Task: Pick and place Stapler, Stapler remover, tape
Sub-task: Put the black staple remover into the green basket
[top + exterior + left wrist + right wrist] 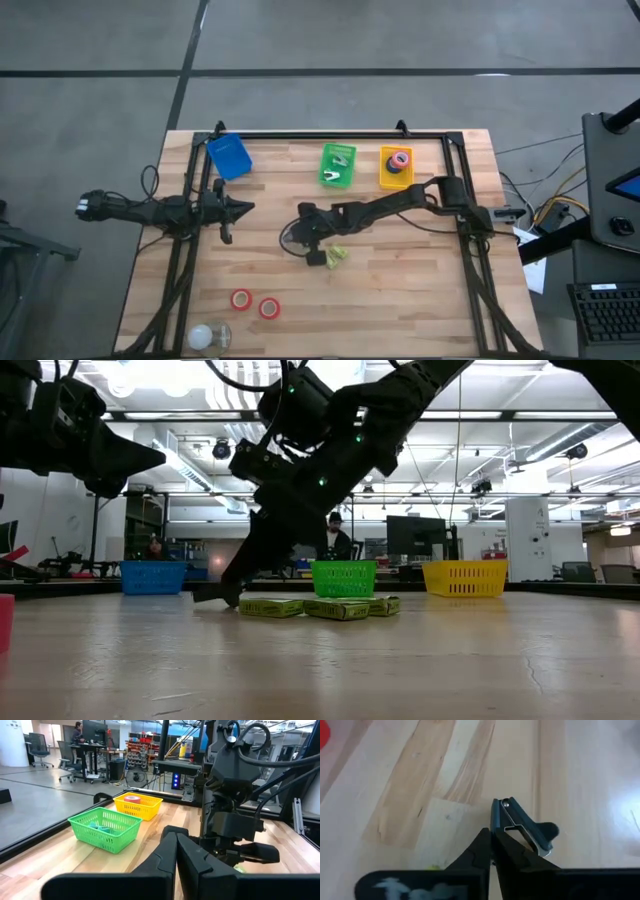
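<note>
A dark blue stapler remover (522, 822) lies on the wooden table near its middle. My right gripper (492, 836) slants down at it with its fingers shut, and its tips rest on the table (215, 598). My left gripper (245, 208) is shut and waits level above the table's left side. Two red tape rolls (241, 299) (269, 308) lie flat near the front edge. Another red tape roll (132, 798) sits in the yellow basket (397, 178). The stapler is out of view. My right gripper's fingertips (487, 842) meet at the stapler remover's near end (496, 822), coming slantwise from above and from the table's right. The remover lies flat on the table. One finger covers part of it, so I cannot tell whether a thin edge is pinched.
Yellow-green flat boxes (320, 607) lie on the table just right of the right gripper. Blue (229, 157), green (338, 180) and yellow baskets stand along the far edge. A white roundish object (205, 336) sits at the front left corner.
</note>
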Robot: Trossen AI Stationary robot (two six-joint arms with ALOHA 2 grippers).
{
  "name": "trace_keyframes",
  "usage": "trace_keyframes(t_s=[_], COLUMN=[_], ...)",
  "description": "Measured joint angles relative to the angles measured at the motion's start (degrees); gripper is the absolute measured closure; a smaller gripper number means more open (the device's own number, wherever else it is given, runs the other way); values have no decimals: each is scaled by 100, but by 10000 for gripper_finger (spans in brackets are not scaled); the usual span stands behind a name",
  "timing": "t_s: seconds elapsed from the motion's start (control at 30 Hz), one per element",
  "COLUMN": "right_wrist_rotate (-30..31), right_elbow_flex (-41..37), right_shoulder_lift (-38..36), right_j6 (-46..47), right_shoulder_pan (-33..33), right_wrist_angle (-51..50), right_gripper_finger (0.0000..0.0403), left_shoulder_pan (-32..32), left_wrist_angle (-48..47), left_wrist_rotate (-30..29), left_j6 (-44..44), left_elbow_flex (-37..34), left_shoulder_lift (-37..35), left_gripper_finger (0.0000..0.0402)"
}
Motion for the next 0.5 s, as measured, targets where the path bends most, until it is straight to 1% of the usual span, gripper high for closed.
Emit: trace_keyframes(t_s=[0.13,0.23,0.3,0.43,0.5], right_wrist_rotate=[117,392,643,1442,1711], right_elbow_flex=[-11,-9,-9,-20,-49], right_shoulder_lift=[-313,-599,-783,-1088,-1247], right_j6=[93,85,49,-70,-96], right_shoulder_pan=[13,22,17,-43,-129], right_wrist_angle=[-172,-387,-643,-1183,-1354], right_gripper_finger=[394,394,394,394,394], left_shoulder_pan=[2,1,0,0,2], left_wrist_angle=[-22,-22,-24,-28,-28], left_wrist_rotate=[2,2,0,2,2], left_j6=[0,0,-1,-2,-1], left_elbow_flex=[2,0,2,0,1], left_shoulder_lift=[0,0,0,0,0], left_gripper_finger=[388,388,388,387,388])
